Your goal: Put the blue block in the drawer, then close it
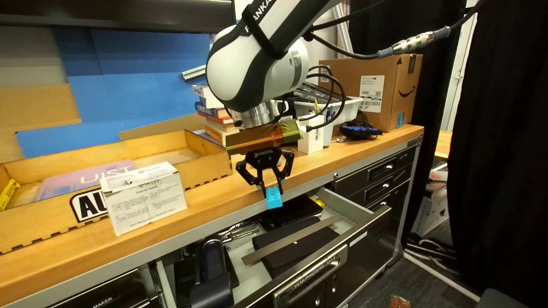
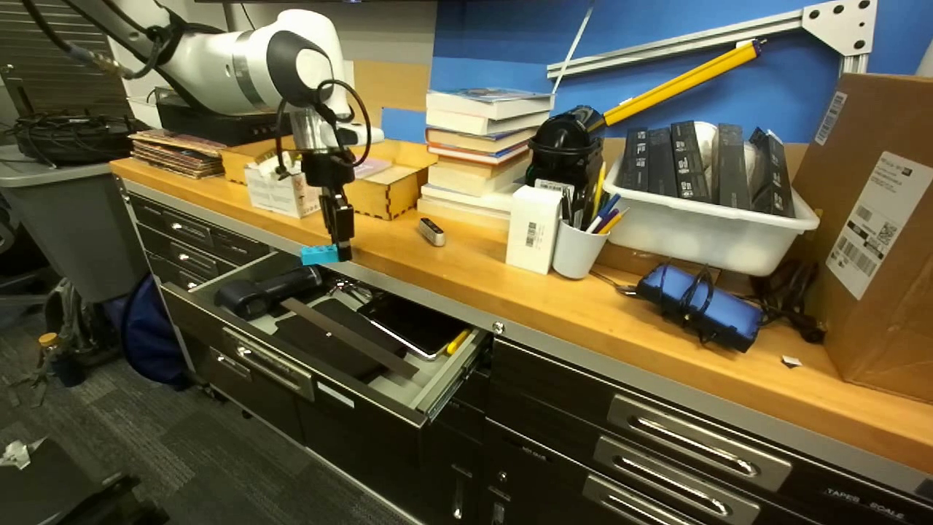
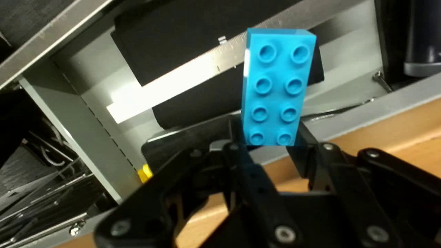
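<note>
The two jaws of the gripper (image 1: 272,192) are pressed on the blue block (image 3: 277,89), so the space between them is only as wide as the block. They hold it at one end; in the wrist view its greater part extends beyond the fingers (image 3: 304,155), and eight studs (two rows of four) are turned to this camera. In an exterior view the block (image 2: 318,254) looks nearly level.

It is in the air above the drawer (image 2: 383,423), near the front edge of the worktop (image 2: 466,270). This drawer is pulled out, its silver handle (image 2: 271,370) on the front. Inside it, a ruler (image 2: 350,339) lies slantwise over a flat black thing (image 1: 308,246) (a case or a book, I cannot tell which). Near these there are a tablet (image 2: 415,324) with silver edge, a dark tool (image 2: 244,300) and, at one side, a yellow piece (image 2: 458,341).

On the worktop, a white box (image 1: 150,205) stands beside a wooden tray (image 1: 207,173). In an exterior view, books (image 2: 474,157) are piled near the tray, and a small grey device (image 2: 431,232) lies in front of them. Also a cup (image 2: 574,255) with pens (image 2: 604,211) stands there, beside an upright carton (image 2: 526,251).
</note>
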Tool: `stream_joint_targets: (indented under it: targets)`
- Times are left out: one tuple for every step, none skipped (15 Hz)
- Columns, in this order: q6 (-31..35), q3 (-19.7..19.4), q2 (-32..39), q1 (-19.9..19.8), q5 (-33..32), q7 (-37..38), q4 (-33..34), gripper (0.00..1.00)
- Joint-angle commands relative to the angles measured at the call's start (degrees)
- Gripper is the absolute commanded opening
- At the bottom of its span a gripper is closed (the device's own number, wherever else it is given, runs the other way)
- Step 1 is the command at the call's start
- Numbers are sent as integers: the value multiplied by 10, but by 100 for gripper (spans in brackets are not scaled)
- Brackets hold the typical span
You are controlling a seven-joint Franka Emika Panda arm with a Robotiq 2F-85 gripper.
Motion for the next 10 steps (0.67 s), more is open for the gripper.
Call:
stream_joint_targets:
  targets:
    - [5,13,-27,-10,18,0,-53,20]
    - [9,14,-25,-10,19,4,-61,20]
    - [17,15,-20,-8,18,10,-68,21]
    - [24,16,-17,-6,15,16,-75,28]
    - [31,18,-15,-5,15,21,-81,55]
    - [37,20,-13,-4,17,27,-86,62]
    - [39,22,-12,-4,19,27,-90,67]
    - [39,25,-14,-5,22,26,-93,77]
    - [37,28,-17,-5,26,24,-96,84]
    - [25,30,-26,-7,32,15,-99,93]
